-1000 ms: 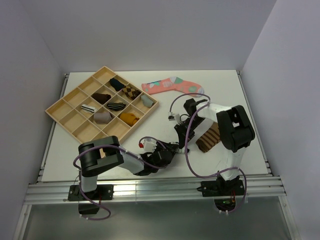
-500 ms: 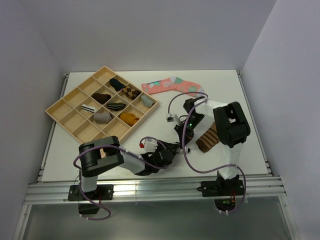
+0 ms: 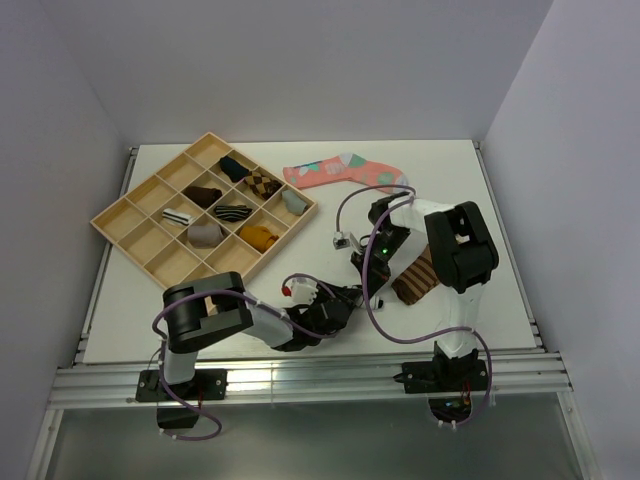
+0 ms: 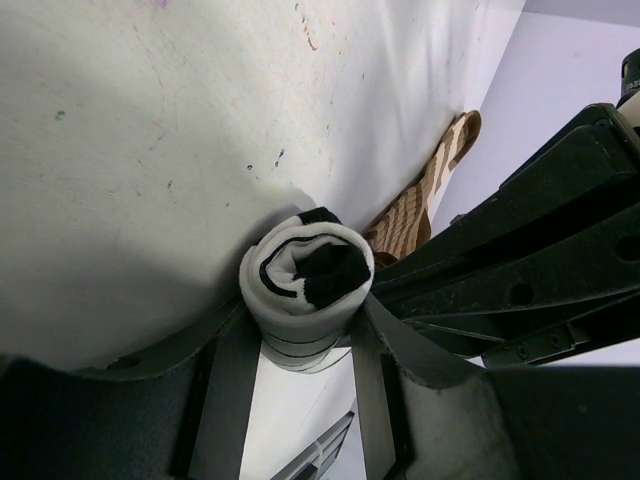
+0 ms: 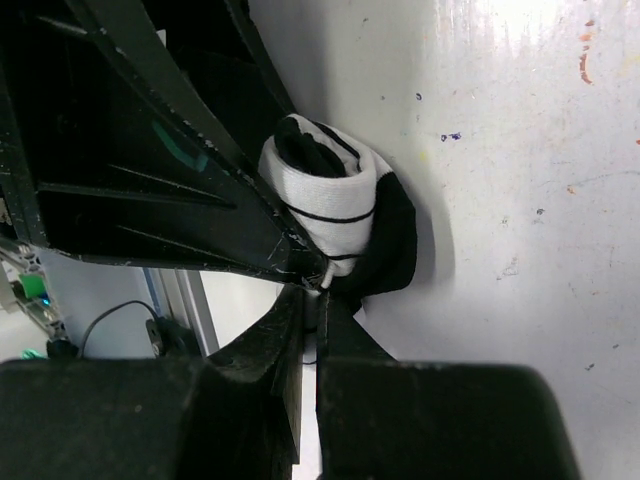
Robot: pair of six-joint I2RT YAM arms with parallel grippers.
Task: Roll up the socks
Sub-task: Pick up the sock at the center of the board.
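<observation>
The left end effector (image 4: 305,318) is clamped on the white sock (image 4: 303,280). The sock is wound into a tight roll with its black part at the core. One finger (image 4: 228,385) presses each side of the roll, which rests on the counter (image 4: 150,130).

The right end effector (image 5: 321,292) faces it from the other side. Its fingers (image 5: 288,345) are drawn together to a thin slit. Their tips touch the black edge of the same roll (image 5: 335,205), but I cannot tell whether any cloth is nipped between them.

Each arm blocks the other's view. The right arm's black body fills the right of the left wrist view. The left end effector's dark housing covers the upper left of the right wrist view.

From above, the two end effectors (image 3: 338,300) (image 3: 361,268) crowd together near the front of the counter (image 3: 440,170) and partly hide the roll.

Just beside them, to the right, the brown sock (image 3: 415,275) lies flat, partly under the right arm. The left wrist view shows it (image 4: 418,203) stretching away behind the roll.

Farther back lies a coral-pink sock (image 3: 340,170). At the left stands a wooden tray (image 3: 122,216), several of its compartments holding rolled socks.
</observation>
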